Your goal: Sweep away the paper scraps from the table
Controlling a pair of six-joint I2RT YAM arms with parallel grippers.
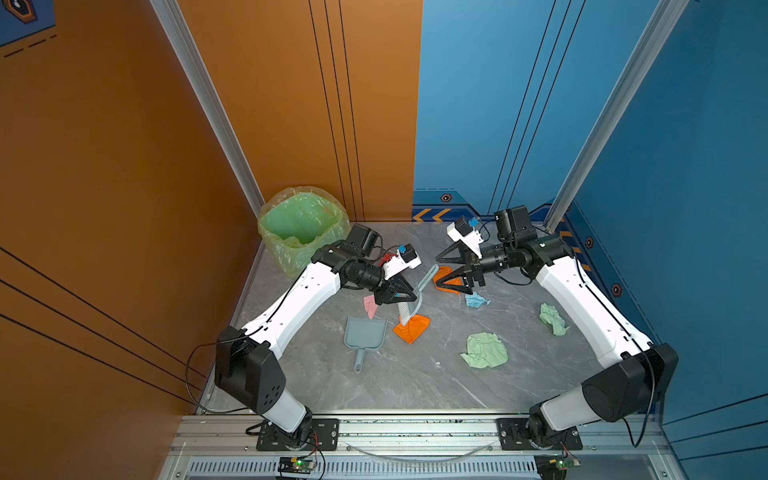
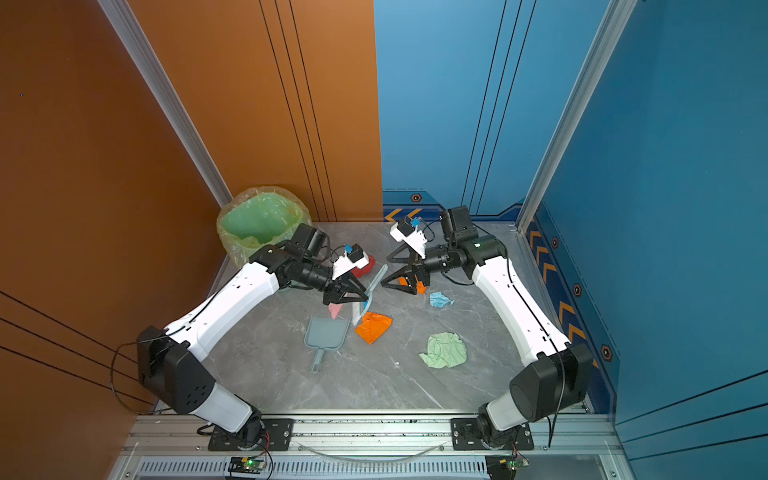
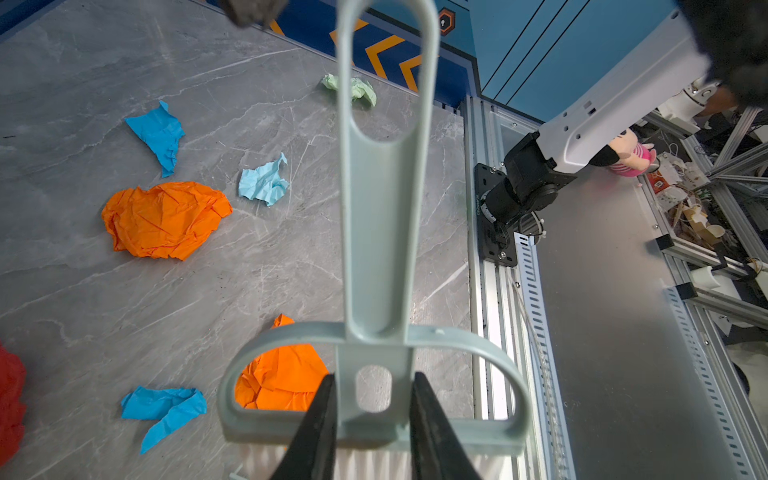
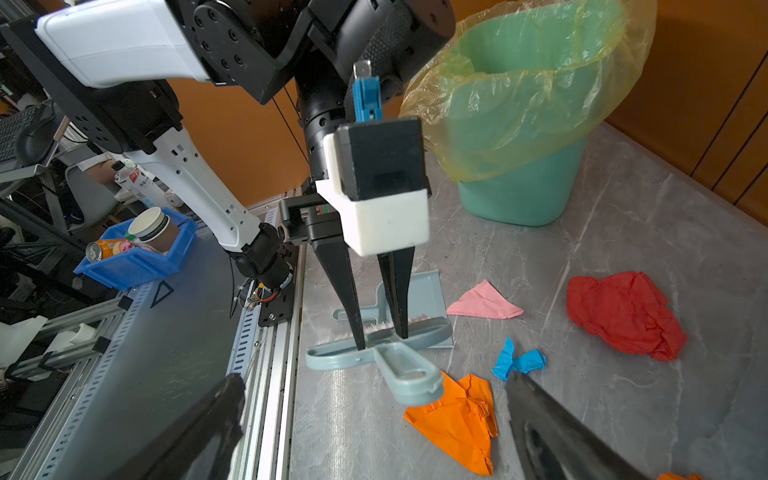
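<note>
My left gripper [image 1: 409,297] [image 3: 372,376] is shut on the neck of a pale blue-grey hand brush [image 3: 376,249], whose white bristles are up in the air above an orange paper scrap [image 1: 411,328]. My right gripper [image 1: 437,272] [image 4: 374,384] is open, its fingers on either side of the brush's handle loop [image 4: 415,382] without touching it, above a second orange scrap [image 4: 461,419]. Other paper scraps lie around: pink [image 1: 370,305], red [image 2: 365,268], light blue [image 1: 476,300], bright blue [image 3: 160,133] and two pale green [image 1: 485,351] [image 1: 553,319].
A blue-grey dustpan [image 1: 365,334] lies flat just left of the brush, handle toward the front edge. A green bin with a yellow-green bag [image 1: 301,226] stands at the back left corner. Both arm bases sit on the front rail.
</note>
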